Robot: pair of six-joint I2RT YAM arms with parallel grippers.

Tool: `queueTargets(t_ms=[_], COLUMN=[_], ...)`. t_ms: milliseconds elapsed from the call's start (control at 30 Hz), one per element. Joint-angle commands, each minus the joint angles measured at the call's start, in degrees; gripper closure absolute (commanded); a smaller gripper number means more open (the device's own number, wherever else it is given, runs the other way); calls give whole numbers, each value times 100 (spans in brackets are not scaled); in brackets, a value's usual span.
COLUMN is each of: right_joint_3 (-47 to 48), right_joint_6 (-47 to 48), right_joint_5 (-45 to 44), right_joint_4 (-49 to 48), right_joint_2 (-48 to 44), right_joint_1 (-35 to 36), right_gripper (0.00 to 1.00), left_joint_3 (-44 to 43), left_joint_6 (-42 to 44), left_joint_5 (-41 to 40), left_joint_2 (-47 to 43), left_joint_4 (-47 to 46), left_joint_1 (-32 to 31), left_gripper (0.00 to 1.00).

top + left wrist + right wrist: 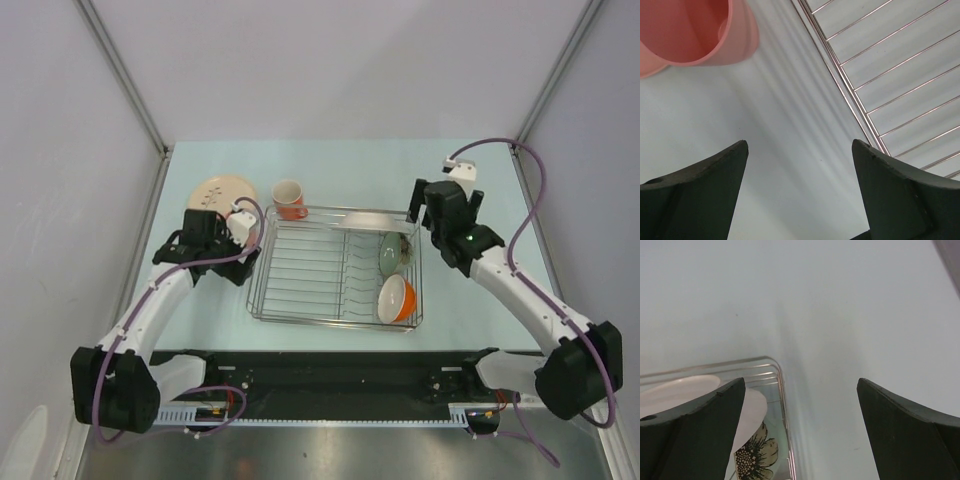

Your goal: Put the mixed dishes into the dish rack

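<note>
From above, the rack (262, 270) sat mid-counter (450, 315). In its right end stood the green bowl (388, 256) and, nearer the arms, the orange bowl (397, 298), both on edge. The white plate (365, 217) rested along the rack's far side. Outside the rack, the mug (289, 199) stood upright just past its far left corner, and the leaf plate (222, 190) lay flat to the left of the mug. The left hand (238, 250) hung beside the rack's left side, partly over the leaf plate's near edge. The right hand (428, 213) hung at the rack's far right corner. From this height, only the right hand's spread could be told.

In the left wrist view, the left hand (799, 143) was spread wide and held nothing, with bare counter (790, 100) between its fingers. The pink cup (695, 30) stood at the upper left, apart from the fingers. The rack's rim (840, 75) ran diagonally at the right.

In the right wrist view, the right hand (800, 381) was also spread wide and held nothing. It hung over the counter (840, 315) at the rack's rounded corner (781, 385). Inside that corner showed the white plate (680, 388) and, below it, the green bowl (756, 454) with a dark flower print.
</note>
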State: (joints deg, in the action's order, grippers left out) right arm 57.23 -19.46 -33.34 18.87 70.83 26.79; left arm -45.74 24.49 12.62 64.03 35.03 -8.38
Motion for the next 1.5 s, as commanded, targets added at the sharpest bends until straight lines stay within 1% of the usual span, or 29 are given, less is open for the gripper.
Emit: queueTargets(t_ms=[0, 133, 200, 267, 300, 400, 467, 500, 533, 600, 633, 667, 700, 733, 767, 800, 833, 867, 900, 933, 967, 1000, 1033, 1067, 1100, 1167, 1200, 1300, 1467], right_joint_3=[191, 341, 385, 403, 411, 412, 447, 499, 691, 990, 1314, 1491, 1658, 1955, 2089, 2264, 2449, 2929, 3186, 3467, 4123, 4460, 4898, 5277, 6046, 6736, 7418, 8178, 8462], right_joint_6=[118, 83, 101, 66, 57, 127, 223, 241, 276, 408, 460, 513, 644, 724, 759, 812, 786, 769, 786, 830, 874, 926, 1031, 1076, 1137, 1156, 1112, 971, 515], right_joint_5=[-102, -85, -67, 3, 73, 135, 231, 423, 495, 679, 819, 995, 1336, 1565, 1776, 2327, 2680, 3215, 3568, 3763, 3904, 4158, 4230, 4266, 4379, 4677, 4775, 5170, 5688], right_joint_4=[-279, -375, -454, -481, -490, -621, -770, -815, -806, -780, -789, -841, -876, -955, -1121, -1192, -1210, -1141, -1079, -974, -721, -536, -334, 60, 238, 669, 801, 925, 329], right_joint_2=[-534, -789, -904, -939, -957, -931, -869, -712, -598, -308, 16, 219, 395, 745, 905, 1081, 1526, 1765, 2064, 2328, 2922, 3215, 3496, 4108, 4367, 5182, 5456, 6159, 6716], right_joint_1=[-165, -147, -147, -130, -121, 46, 168, 300, 397, 729, 827, 924, 1125, 1205, 1267, 1311, 1338, 1355, 1364, 1434, 1478, 1540, 1601, 1724, 1777, 1847, 1848, 1839, 1760], right_gripper=[0, 0, 0, 0, 0, 0, 0, 0, 0, 0, 0, 0, 0, 0, 0, 0, 0, 0, 0, 0, 0, 0, 0, 0, 0, 0, 0, 0, 0], left_joint_3=[-304, -462, -742, -936, -1111, -1445, -1622, -1727, -1754, -1842, -1869, -1886, -1817, -1755, -1676, -1528, -1465, -1360, -1324, -1298, -1298, -1315, -1350, -1359, -1394, -1429, -1438, -1429, -1429], left_joint_6=[-67, -41, -41, -58, -76, -269, -628, -795, -1136, -1446, -1673, -1745, -1807, -1886, -1913, -1939, -1965, -1983, -2001, -2070, -2106, -2132, -2141, -2124, -2080, -2054, -2036, -2001, -1983], left_joint_5=[557, 566, 365, 101, -204, -436, -585, -690, -874, -1042, -1156, -1200, -1236, -1245, -1245, -1245, -1245, -1245, -1245, -1201, -1053, -956, -885, -850, -762, -621, -455, -270, -181], left_joint_2=[-198, -312, -400, -575, -619, -673, -446, -366, -287, 55, 196, 311, 468, 505, 523, 584, 610, 654, 681, 794, 847, 926, 1101, 1172, 1251, 1418, 1463, 1647, 2068], left_joint_4=[171, 372, 426, 356, 130, -223, -522, -662, -951, -1138, -1191, -1208, -1322, -1392, -1480, -1638, -1718, -1797, -1945, -2008, -2052, -2087, -2079, -2096, -2140, -2167, -2184, -2280, -2544], left_joint_1=[-190, -190, -190, -181, -164, 55, 300, 389, 503, 776, 820, 977, 1014, 1049, 1110, 1145, 1189, 1268, 1347, 1435, 1610, 1699, 1769, 1857, 1919, 2111, 2165, 2323, 2508], left_gripper=[9, 8, 8, 5, 3, 2, 2, 2, 2, 2, 2, 3, 3, 3, 4, 4, 4, 4, 4, 4, 5, 5, 6, 6, 6, 6, 6, 6, 7])
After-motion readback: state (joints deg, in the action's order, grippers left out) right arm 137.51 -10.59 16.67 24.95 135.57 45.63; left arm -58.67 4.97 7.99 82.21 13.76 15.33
